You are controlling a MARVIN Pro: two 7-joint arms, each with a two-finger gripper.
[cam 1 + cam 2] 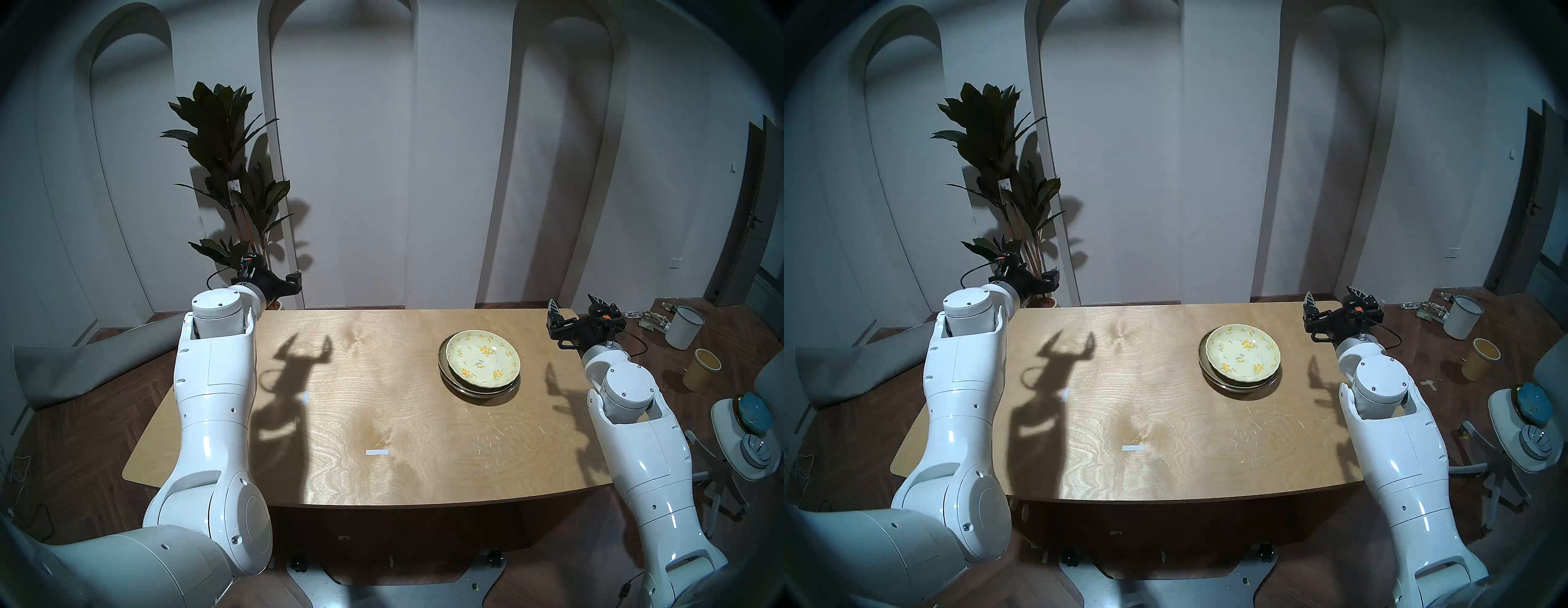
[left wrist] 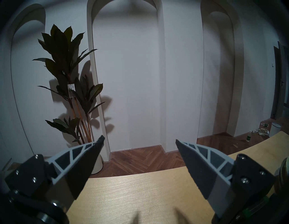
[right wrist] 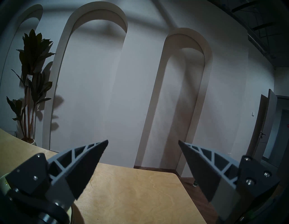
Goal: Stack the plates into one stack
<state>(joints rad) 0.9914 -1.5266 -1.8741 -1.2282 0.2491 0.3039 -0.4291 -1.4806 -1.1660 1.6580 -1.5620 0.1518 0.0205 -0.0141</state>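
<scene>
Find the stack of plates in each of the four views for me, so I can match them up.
Head left: the stack, table's right half.
Head right: the stack, same place.
Left wrist: only a blurred sliver at the right edge.
Right wrist: pale rim sliver, bottom left.
Shared landmark: potted plant.

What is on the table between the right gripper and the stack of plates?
Nothing: in the head views only bare wood of the table separates the open right gripper from the stack of plates. The arm's shadow falls nearer the front.

Room dim, bluish; table (image 1: 382,407) lit from above. Hard arm shadows fall across it. Fisheye bending, dark rims; focus sharp.
</scene>
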